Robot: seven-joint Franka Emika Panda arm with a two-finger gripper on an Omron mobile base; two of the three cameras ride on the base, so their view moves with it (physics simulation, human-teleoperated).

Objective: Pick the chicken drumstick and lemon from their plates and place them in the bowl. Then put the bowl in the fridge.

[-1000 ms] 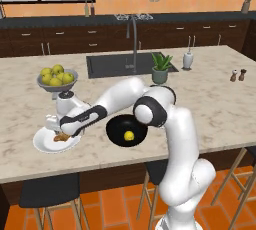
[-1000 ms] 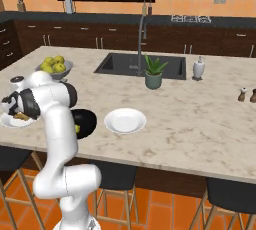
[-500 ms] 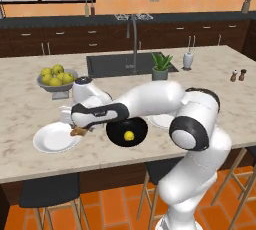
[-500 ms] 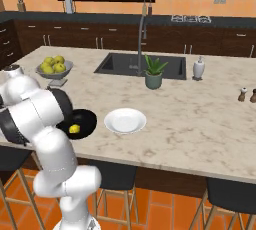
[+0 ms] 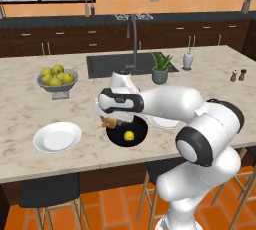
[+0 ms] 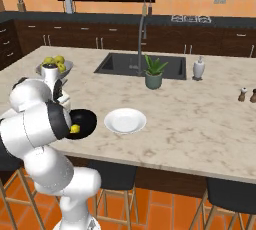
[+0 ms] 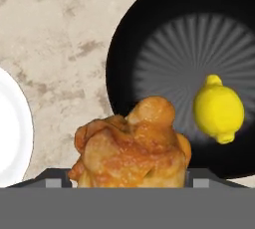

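Note:
My gripper (image 5: 111,121) is shut on the chicken drumstick (image 5: 108,122), a golden-brown lumpy piece that hangs just over the left rim of the black bowl (image 5: 141,129). In the hand view the drumstick (image 7: 132,151) sits between the fingers, with the bowl (image 7: 164,34) below and beyond it. The lemon (image 5: 129,135) lies inside the bowl, and it is also seen from the hand (image 7: 218,109) and from the right (image 6: 74,129). One white plate (image 5: 57,137) lies bare to the left of the bowl. The other plate (image 6: 125,121) lies bare to its right. The fridge is out of view.
A grey pedestal bowl of yellow-green fruits (image 5: 57,79) stands behind the left plate. The sink (image 5: 122,64) with its tap and a potted plant (image 5: 160,69) are further back. Salt and pepper shakers (image 5: 237,75) stand at the right. Stools stand under the counter's front edge.
The gripper lifted the drumstick off the left plate and carried it right to the bowl's left rim. That plate is now bare. The lemon stayed in the bowl.

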